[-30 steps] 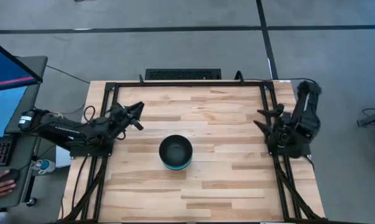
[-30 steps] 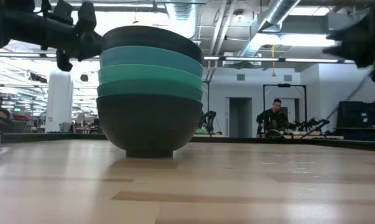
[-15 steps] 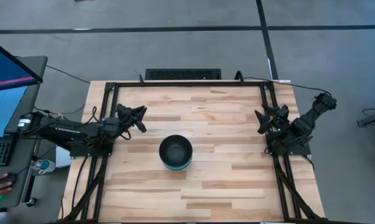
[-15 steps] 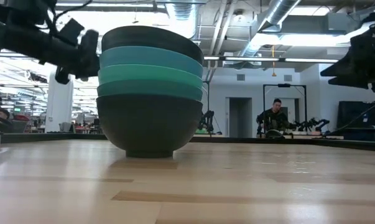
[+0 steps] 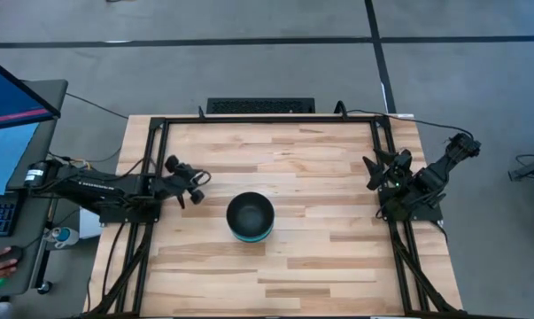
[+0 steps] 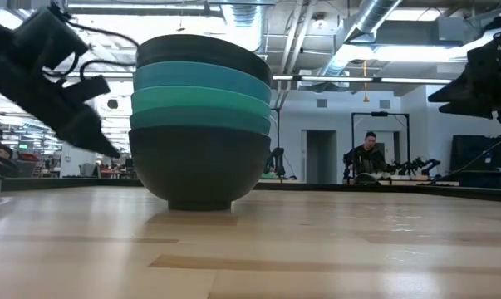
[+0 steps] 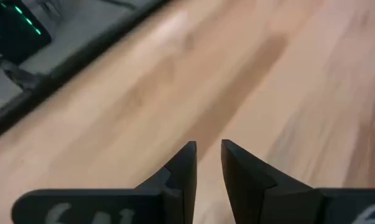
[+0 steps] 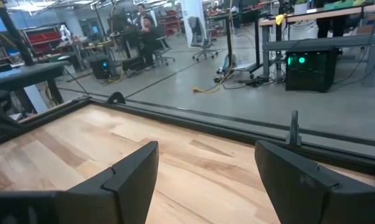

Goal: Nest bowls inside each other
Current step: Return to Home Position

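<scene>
The bowls stand nested in one stack [image 5: 250,217] at the table's middle, resting on the base of the bottom black bowl [image 6: 200,170]. Above it show teal-green and cyan rims, with a black bowl [image 6: 202,51] on top. My left gripper [image 5: 189,182] hangs left of the stack, tipped down toward the table [image 7: 207,144], with only a narrow gap between its fingers and nothing in it. In the low view it shows left of the stack [image 6: 100,141]. My right gripper [image 5: 375,173] is wide open and empty at the table's right edge [image 8: 206,165].
A black frame [image 5: 267,119] runs round the tabletop. A desk with a monitor [image 5: 14,106] and a person's hand [image 5: 1,263] lie beyond the left edge. Bare wood shows on all sides of the stack. People sit in the room behind [image 6: 368,154].
My left gripper has gone down and toward the table's near edge, tipping its fingers down at the wood beside the stack. My right arm has folded back and come to rest at the right edge. The stack has not moved.
</scene>
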